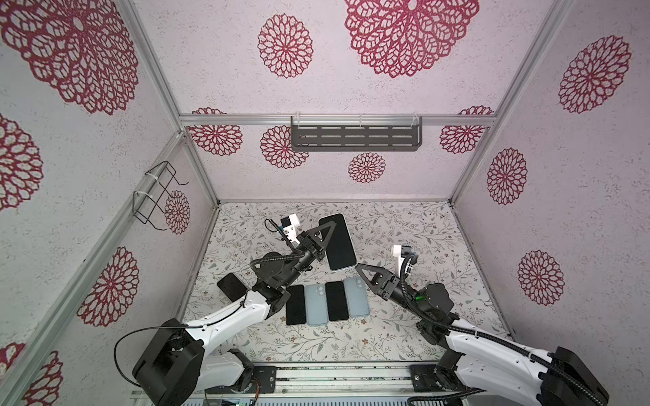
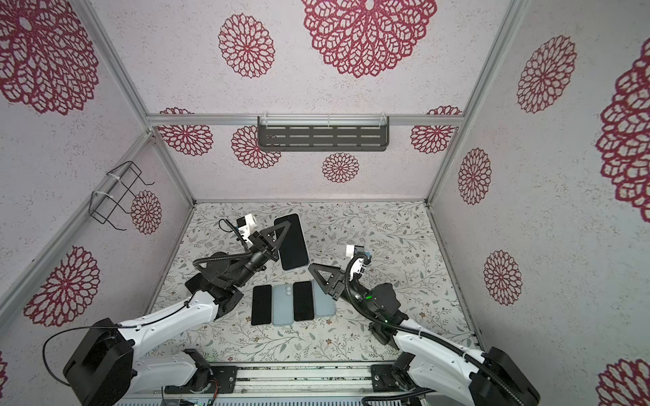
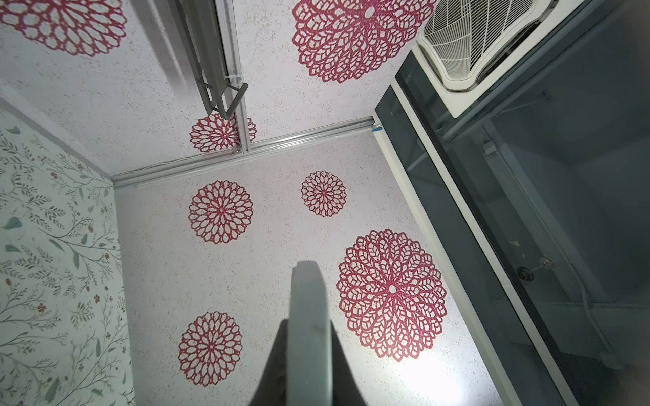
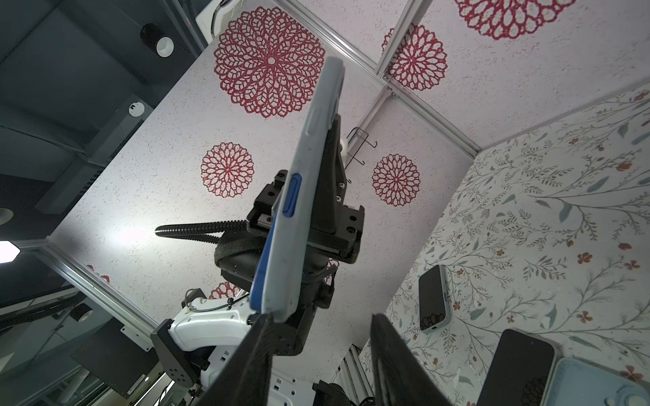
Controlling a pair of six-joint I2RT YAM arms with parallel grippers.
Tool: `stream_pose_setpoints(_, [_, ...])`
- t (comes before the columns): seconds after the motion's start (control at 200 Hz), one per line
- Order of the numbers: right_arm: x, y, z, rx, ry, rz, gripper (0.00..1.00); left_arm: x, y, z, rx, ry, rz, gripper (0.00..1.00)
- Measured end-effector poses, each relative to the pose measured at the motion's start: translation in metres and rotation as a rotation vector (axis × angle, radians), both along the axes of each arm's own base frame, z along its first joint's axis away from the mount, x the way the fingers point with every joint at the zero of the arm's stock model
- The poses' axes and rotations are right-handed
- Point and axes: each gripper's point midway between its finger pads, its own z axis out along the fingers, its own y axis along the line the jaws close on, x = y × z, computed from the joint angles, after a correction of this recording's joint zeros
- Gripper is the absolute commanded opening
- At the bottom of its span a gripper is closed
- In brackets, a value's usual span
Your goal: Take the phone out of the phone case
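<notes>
The phone (image 1: 338, 242) (image 2: 292, 242), dark screen up in a pale blue-grey phone case (image 4: 309, 168), hangs tilted above the table's far middle. My left gripper (image 1: 327, 230) (image 2: 284, 227) (image 3: 308, 325) is shut on its long edge, a finger on each face. In the right wrist view a blue edge of the phone (image 4: 261, 277) shows along the case's lower side. My right gripper (image 1: 358, 268) (image 2: 312, 267) (image 4: 322, 318) is open just under the phone's lower corner. One of its fingers (image 4: 262, 327) touches that corner, and nothing sits between the two.
Two black phones (image 1: 295, 305) (image 1: 336, 300) and two pale blue cases (image 1: 316, 305) (image 1: 356, 297) lie in a row at the table's middle. Another cased phone (image 1: 231, 286) lies left, partly under my left arm. A shelf (image 1: 355, 135) and a wire rack (image 1: 154, 197) hang on the walls.
</notes>
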Motion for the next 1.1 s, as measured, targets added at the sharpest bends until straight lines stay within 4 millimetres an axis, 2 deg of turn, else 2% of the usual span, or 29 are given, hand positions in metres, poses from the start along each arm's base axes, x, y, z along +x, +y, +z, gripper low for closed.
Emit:
stream_pose_setpoints(0.205, [-0.0013, -0.0008, 0.0022, 0.008, 0.0, 0.003, 0.52, 0.0002, 0.0002, 0.0, 0.0, -0.001, 0.002, 0.0])
stream_pose_setpoints(1.101, [0.0021, 0.0029, -0.0002, 0.013, -0.003, 0.004, 0.49, 0.002, -0.0025, -0.0014, -0.003, -0.014, 0.002, 0.0])
